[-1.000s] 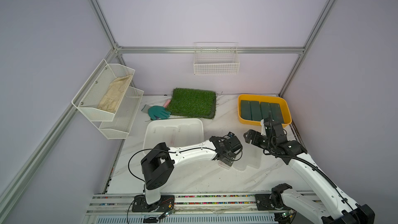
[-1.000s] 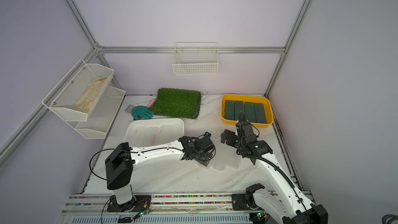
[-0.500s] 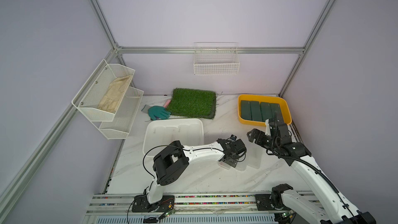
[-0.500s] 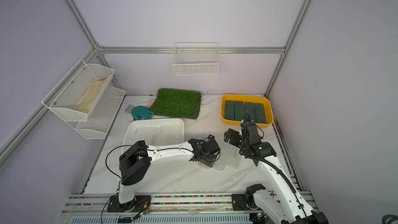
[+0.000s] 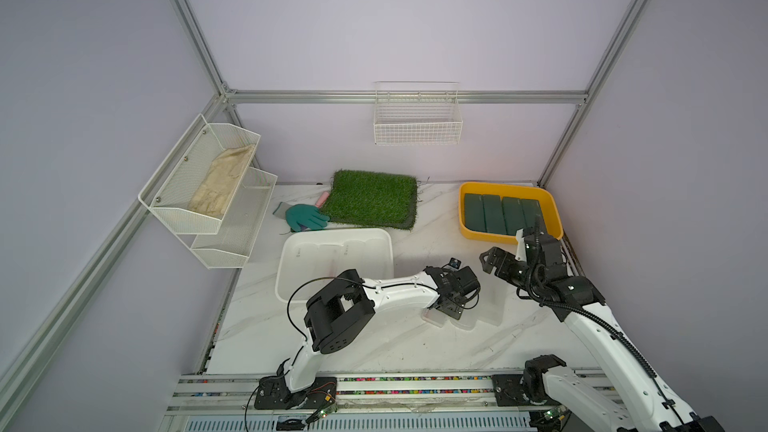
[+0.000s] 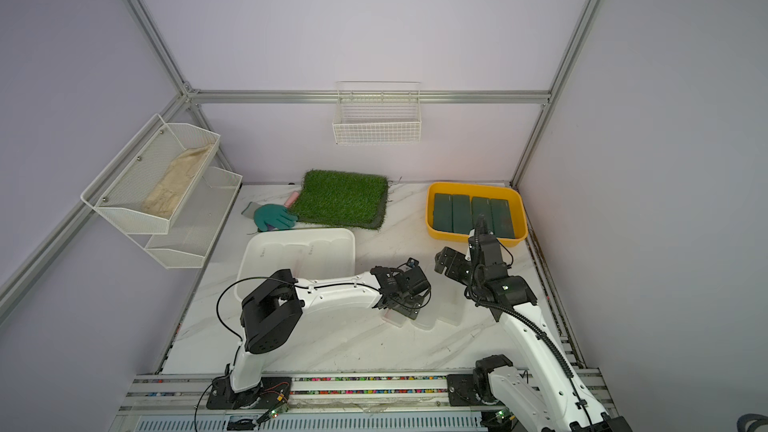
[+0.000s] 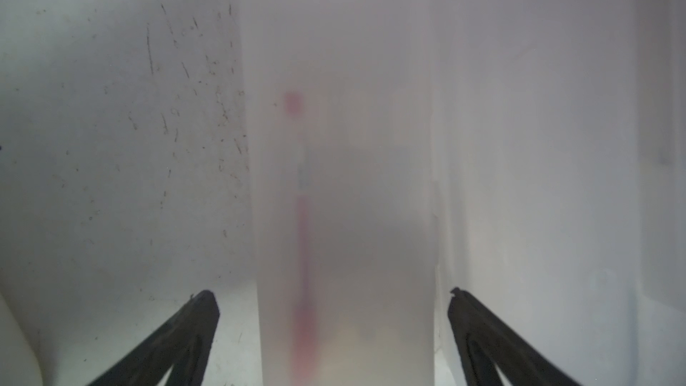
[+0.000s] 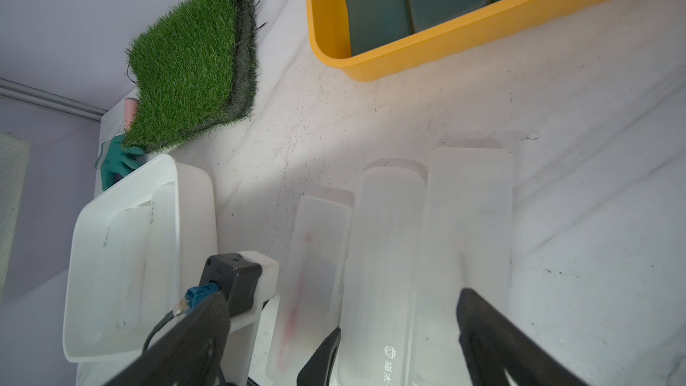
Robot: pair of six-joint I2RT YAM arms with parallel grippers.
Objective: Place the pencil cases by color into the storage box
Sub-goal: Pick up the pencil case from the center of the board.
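Left of the white storage box (image 5: 284, 272), a wire shelf (image 5: 199, 218) hung on the wall, with a beige cloth (image 5: 220, 184) in its upper tier. Just behind the box lay a teal glove (image 5: 305, 217), and behind it to the right a grass mat (image 5: 372, 199). About three frosted cases (image 5: 328, 253) lay side by side inside the box.

The left arm (image 5: 399, 290) stretched across the box's front right corner and hid it. Right of the box, three loose cases (image 8: 389, 254) lay together on the surface (image 5: 374, 347). The left jaws stood apart over the nearest case (image 7: 345, 180), one on each side, not touching it. A pink streak showed through this case.

Further right, the right arm (image 5: 582, 297) held the right jaws apart and empty above the surface. Far right of the white box and further back stood the yellow box (image 5: 507, 238), with four dark green cases (image 5: 498, 214) in a row. The right wrist covered part of its front rim in both top views.
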